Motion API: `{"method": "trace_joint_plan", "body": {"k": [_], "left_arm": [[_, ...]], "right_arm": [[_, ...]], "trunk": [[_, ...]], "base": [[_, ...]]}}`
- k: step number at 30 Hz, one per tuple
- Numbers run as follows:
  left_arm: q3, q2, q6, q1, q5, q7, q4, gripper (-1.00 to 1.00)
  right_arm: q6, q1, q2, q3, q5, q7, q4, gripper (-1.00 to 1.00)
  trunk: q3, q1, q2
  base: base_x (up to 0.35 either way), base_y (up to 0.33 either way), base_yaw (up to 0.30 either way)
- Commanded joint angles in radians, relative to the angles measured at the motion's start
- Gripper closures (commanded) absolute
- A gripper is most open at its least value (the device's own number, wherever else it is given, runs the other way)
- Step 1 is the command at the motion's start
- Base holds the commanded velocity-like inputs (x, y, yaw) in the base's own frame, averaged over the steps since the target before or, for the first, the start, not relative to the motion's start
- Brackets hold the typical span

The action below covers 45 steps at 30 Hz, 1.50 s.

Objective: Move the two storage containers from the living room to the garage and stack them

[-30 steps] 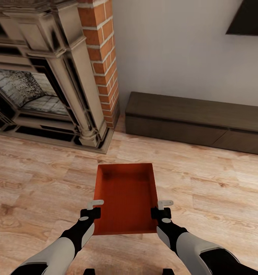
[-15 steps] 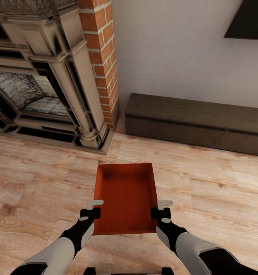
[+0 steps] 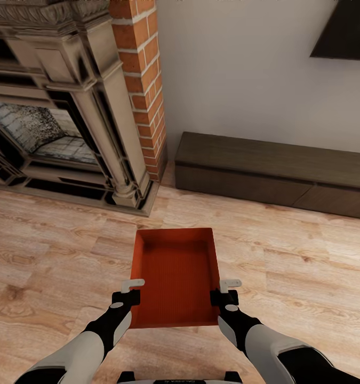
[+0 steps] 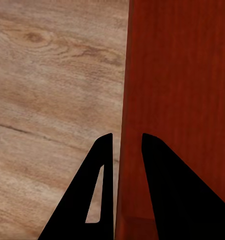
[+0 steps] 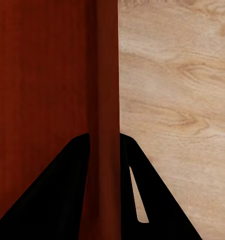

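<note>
Now the left hand (image 3: 127, 292) and the right hand (image 3: 226, 291) each pinch a side wall of the orange-red storage container (image 3: 174, 277) (one on each side). It hangs over the wood floor (image 3: 52, 256), near the fireplace (image 3: 68, 106).

A light wood-plank floor (image 3: 57, 250) with a strong grain is stretching across the room to a plain pale grey wall (image 3: 238, 69). An ornate stone-coloured fireplace (image 3: 57, 117) with a dark, soot-marked opening is standing at the left, with a red brick chimney column (image 3: 142, 80) rising beside it. A long, low dark brown bench (image 3: 270, 170) is running along the wall's foot, and a black wall-mounted TV (image 3: 345, 32) is hanging above it.
</note>
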Motion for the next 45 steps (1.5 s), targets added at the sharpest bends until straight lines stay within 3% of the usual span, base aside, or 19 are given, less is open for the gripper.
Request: {"method": "trace_joint_plan", "body": {"k": [1,45], "left_arm": [[0.016,-0.001,-0.004,0.000,0.000,0.008,0.005,1.00],[0.016,-0.003,-0.004,0.000,0.001,0.008,0.006,1.00]], "right_arm": [[-0.033,-0.001,0.000,-0.013,0.008,-0.004,-0.002,1.00],[-0.037,-0.001,0.000,-0.017,-0.005,-0.009,-0.002,1.00]], "trunk": [[0.003,-0.004,0.007],[0.141,-0.173,0.315]], "base": [[0.000,0.000,0.000],[0.000,0.000,0.000]]}}
